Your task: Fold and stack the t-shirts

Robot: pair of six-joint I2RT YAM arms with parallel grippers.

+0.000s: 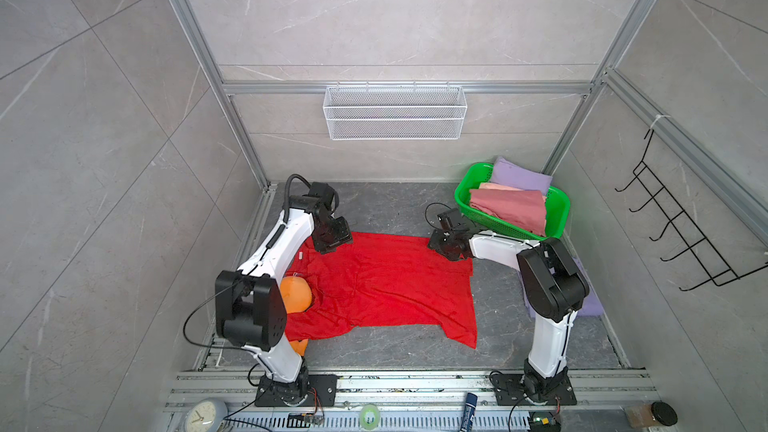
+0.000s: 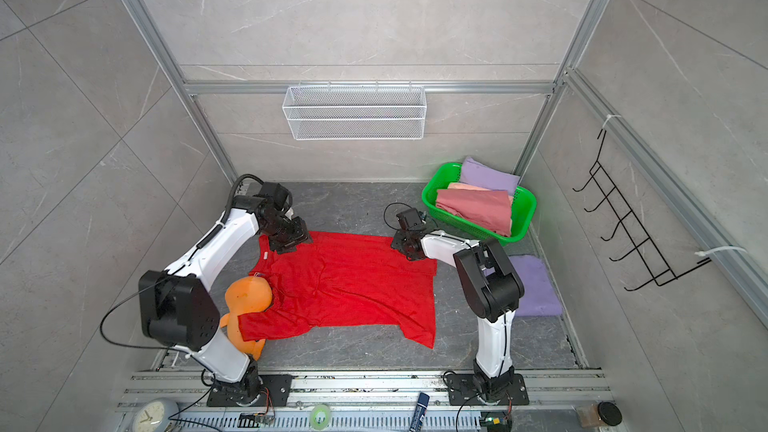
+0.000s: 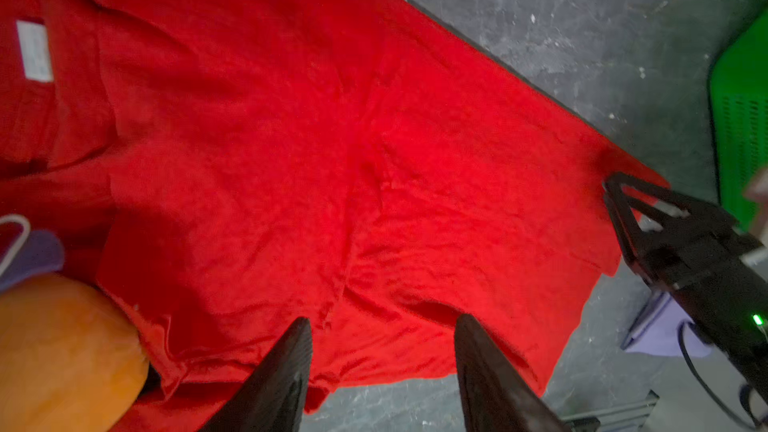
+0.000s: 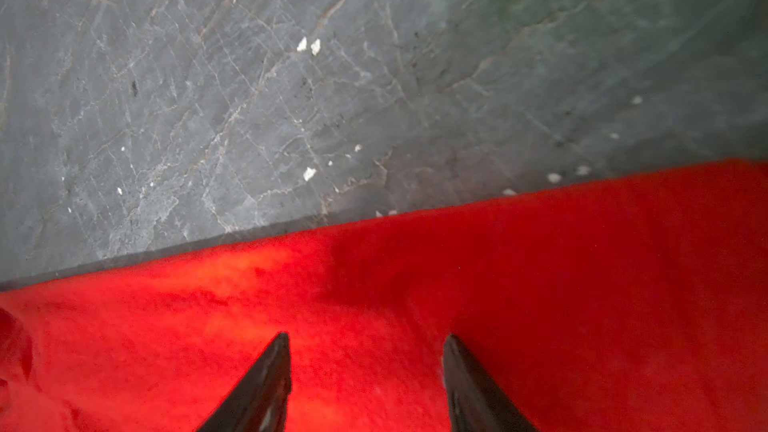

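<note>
A bright red t-shirt (image 1: 386, 284) (image 2: 345, 284) lies spread flat on the dark grey floor between the arms. My left gripper (image 1: 332, 243) (image 3: 384, 320) hovers over its far left corner, open, with only cloth edge and floor showing between the fingers. At the shirt's far right corner my right gripper (image 1: 446, 249) (image 4: 366, 336) is open too, jaws apart just above the red cloth (image 4: 540, 284). Lavender (image 1: 519, 176), pale peach (image 1: 494, 187) and dusty rose (image 1: 511, 207) t-shirts lie in the green basket (image 1: 561, 209). Another lavender t-shirt (image 2: 536, 288) lies folded behind the right arm.
An orange plush toy (image 1: 295, 295) (image 3: 62, 347) sits against the red shirt's left side, by the left arm. A white wire basket (image 1: 395, 112) hangs on the back wall and a black hook rack (image 1: 685, 234) on the right wall. Rails run along the front edge.
</note>
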